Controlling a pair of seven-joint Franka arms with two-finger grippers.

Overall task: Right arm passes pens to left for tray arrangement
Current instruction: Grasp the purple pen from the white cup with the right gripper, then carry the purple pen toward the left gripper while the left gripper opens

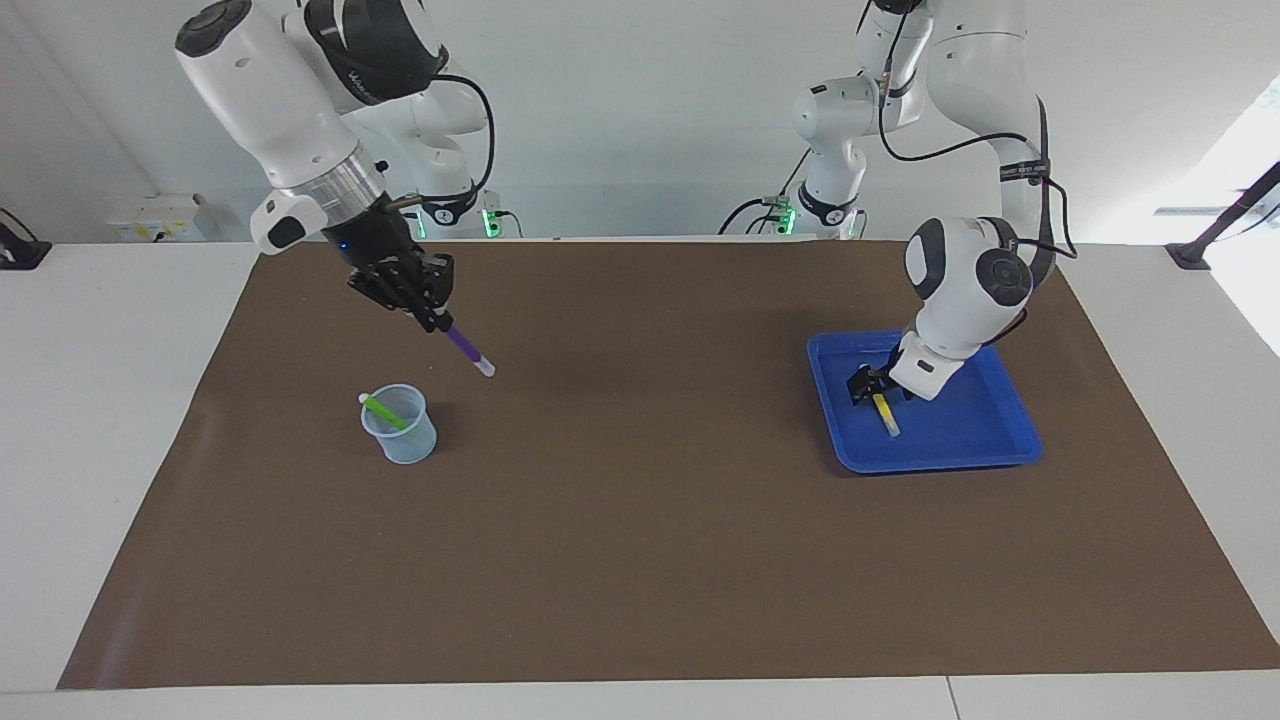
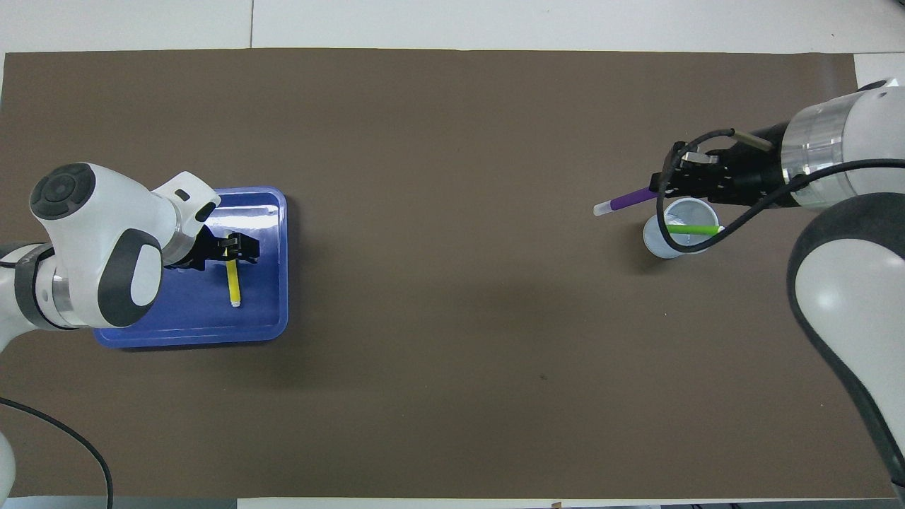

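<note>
The right gripper (image 1: 432, 318) is up in the air beside the pale-blue cup (image 1: 400, 437), clamped on the purple pen (image 1: 466, 351), which slants down from its fingertips; the green pen (image 1: 382, 409) leans in that cup; the left gripper (image 1: 868, 383) stands spread just above the yellow pen (image 1: 885, 415), which lies flat in the blue tray (image 1: 985, 448), not gripped.

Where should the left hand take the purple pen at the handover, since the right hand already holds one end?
Probably the bare middle of the purple pen, short of its pale tip. The right hand is shut on the upper end, and the pen slants down toward the left arm's end, so come from there, fingers across the barrel.
</note>
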